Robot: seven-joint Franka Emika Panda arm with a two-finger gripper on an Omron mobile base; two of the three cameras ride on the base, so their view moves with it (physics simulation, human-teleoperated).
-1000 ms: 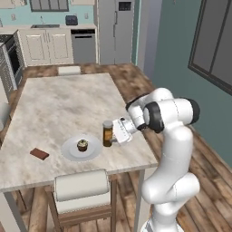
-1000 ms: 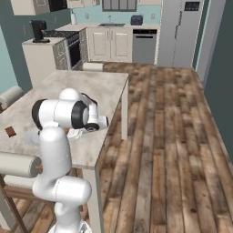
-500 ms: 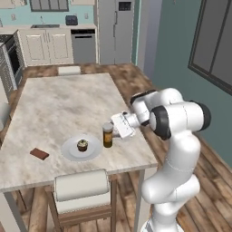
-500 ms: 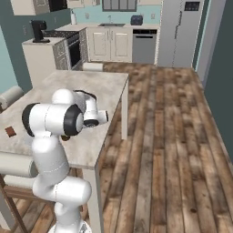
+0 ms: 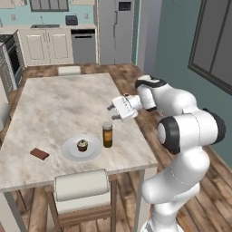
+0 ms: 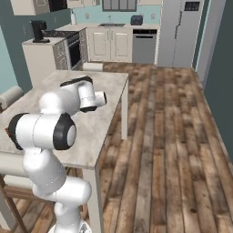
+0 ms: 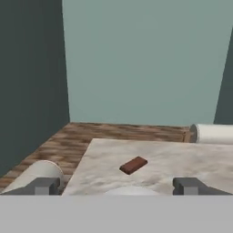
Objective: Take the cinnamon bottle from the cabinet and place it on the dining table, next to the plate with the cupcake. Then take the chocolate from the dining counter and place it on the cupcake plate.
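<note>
The bottle (image 5: 107,134) was seen upright, just beside the plate (image 5: 69,152) at its 3 o'clock. The gripper (image 5: 112,111) was held wide and empty. The chocolate (image 5: 39,154) lay at the plate's 9 o'clock, awaiting pickup.

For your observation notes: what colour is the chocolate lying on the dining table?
Reddish brown; the chocolate shows best in the hand view.
</note>
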